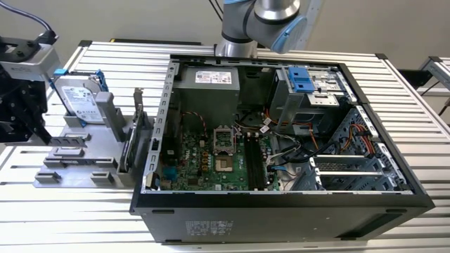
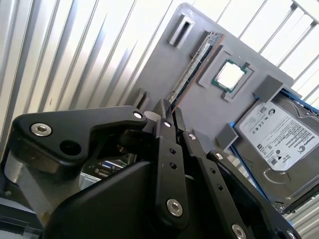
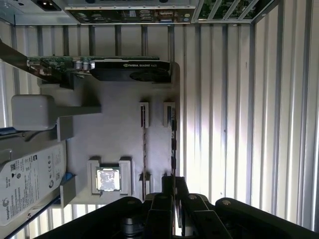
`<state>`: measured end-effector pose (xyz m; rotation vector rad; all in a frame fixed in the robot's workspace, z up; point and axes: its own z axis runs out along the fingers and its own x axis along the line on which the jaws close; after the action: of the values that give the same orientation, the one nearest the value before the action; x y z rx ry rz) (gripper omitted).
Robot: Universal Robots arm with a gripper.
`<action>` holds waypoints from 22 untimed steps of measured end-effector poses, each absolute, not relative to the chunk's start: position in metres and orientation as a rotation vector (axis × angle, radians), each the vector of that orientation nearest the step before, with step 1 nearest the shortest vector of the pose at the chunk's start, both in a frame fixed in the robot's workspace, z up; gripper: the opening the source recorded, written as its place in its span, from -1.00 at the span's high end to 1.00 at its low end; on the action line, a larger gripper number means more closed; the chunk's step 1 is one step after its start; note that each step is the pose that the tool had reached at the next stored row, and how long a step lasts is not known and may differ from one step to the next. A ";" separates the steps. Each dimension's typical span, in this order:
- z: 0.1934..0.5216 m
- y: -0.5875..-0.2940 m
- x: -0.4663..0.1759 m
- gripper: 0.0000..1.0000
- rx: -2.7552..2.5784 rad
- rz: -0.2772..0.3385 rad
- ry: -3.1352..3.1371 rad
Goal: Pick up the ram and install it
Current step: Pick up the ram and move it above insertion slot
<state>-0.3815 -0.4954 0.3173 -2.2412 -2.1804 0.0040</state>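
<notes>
The ram (image 3: 173,144) is a thin dark circuit stick held on edge. It hangs lengthwise well above the grey holder plate (image 3: 119,134), in line with the outer slot row. My gripper (image 3: 174,185) is shut on its near end, at the plate's edge. In the second wrist view the ram (image 2: 192,69) runs straight into the gripper (image 2: 170,110), and the slot blocks beside it stand empty. In the exterior view the gripper (image 1: 28,134) hangs over the holder plate (image 1: 84,158) at that view's far left, well away from the open computer case (image 1: 281,211).
On the plate are a square silver chip (image 3: 108,179), a hard drive (image 3: 25,184) and an upright expansion card (image 3: 124,67). A second thin stick (image 3: 144,149) lies in the neighbouring slot. Inside the case, the motherboard (image 1: 211,158) has long dark slots (image 1: 254,163), with cables and drive cages beside them.
</notes>
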 end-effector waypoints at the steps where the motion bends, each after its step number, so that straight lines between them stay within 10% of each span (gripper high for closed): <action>1: 0.318 -0.495 -0.382 1.00 -2.241 0.004 -2.180; 22: 0.325 -0.495 -0.382 1.00 -2.242 0.004 -2.180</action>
<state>-0.3815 -0.4954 0.3250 -2.2417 -2.1798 0.0040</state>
